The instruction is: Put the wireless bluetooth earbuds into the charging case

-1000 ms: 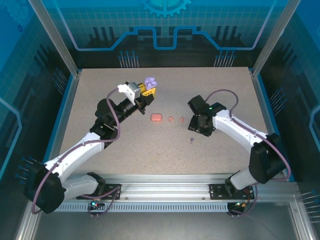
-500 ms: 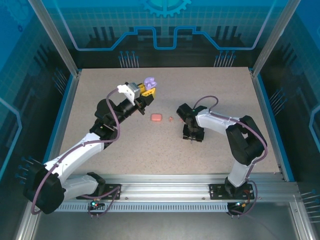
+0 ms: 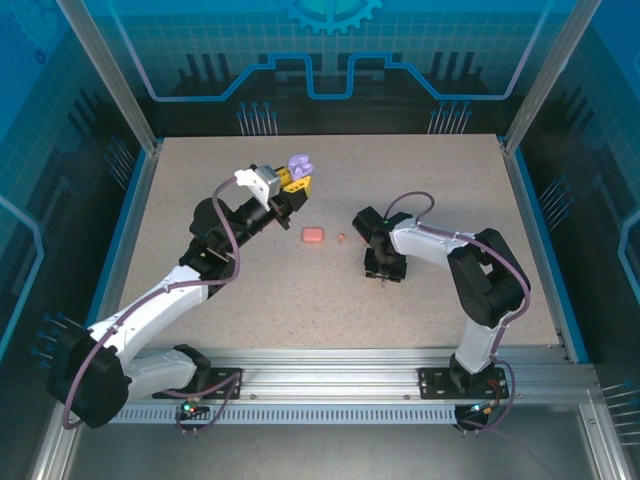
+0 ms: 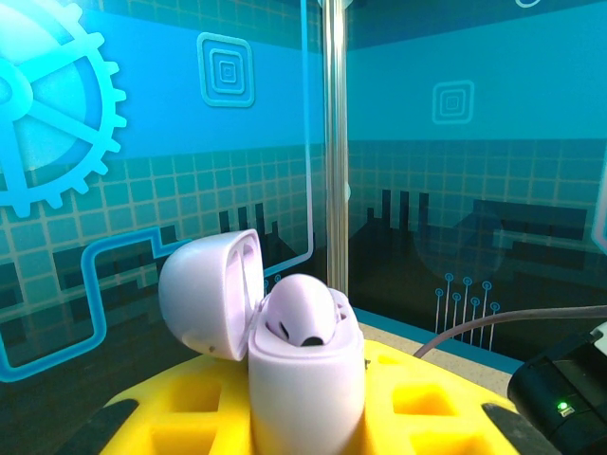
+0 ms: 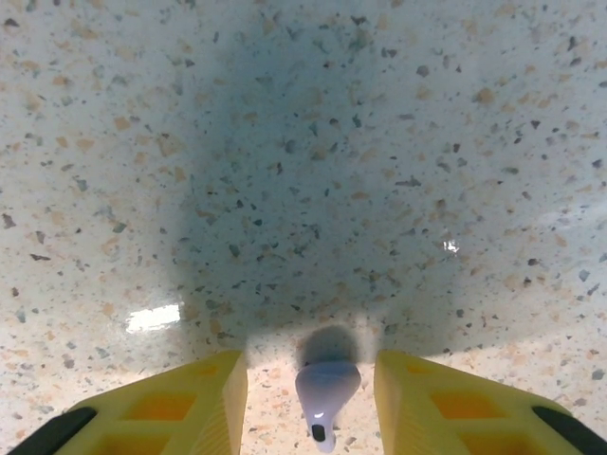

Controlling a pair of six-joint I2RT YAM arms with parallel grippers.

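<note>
the left tool (image 3: pixel 297 180) is clenched on the purple charging case (image 3: pixel 300 162) and holds it raised above the far left part of the speckled surface (image 3: pixel 450 180). in the left wrist view the case's body stands upright between the yellow fingers (image 4: pixel 465 417). its lid (image 4: pixel 209 294) is swung open to the left, and a seated bud (image 4: pixel 303 313), pale purple, rests in the body with its rounded head showing above the rim. the right tool (image 3: pixel 385 272) points straight down at the surface near the middle, well apart from the left tool. in the right wrist view its two yellow fingers (image 5: pixel 190 408) stand apart with a loose purple earbud (image 5: pixel 325 384) lying on the surface between them, stem toward the camera. a strip of bare surface shows on each side of this bud, wider on the left and narrow on the right. neither finger is seen touching it, so the right tool is released around the bud and grasps nothing. a coral-red case (image 3: pixel 313 235) lies flat on the surface between the two tools. a tiny coral-red bud (image 3: pixel 342 237) lies just beside it on its right, near the right tool's wrist. from above this bud is too small to tell which way it is turned.
</note>
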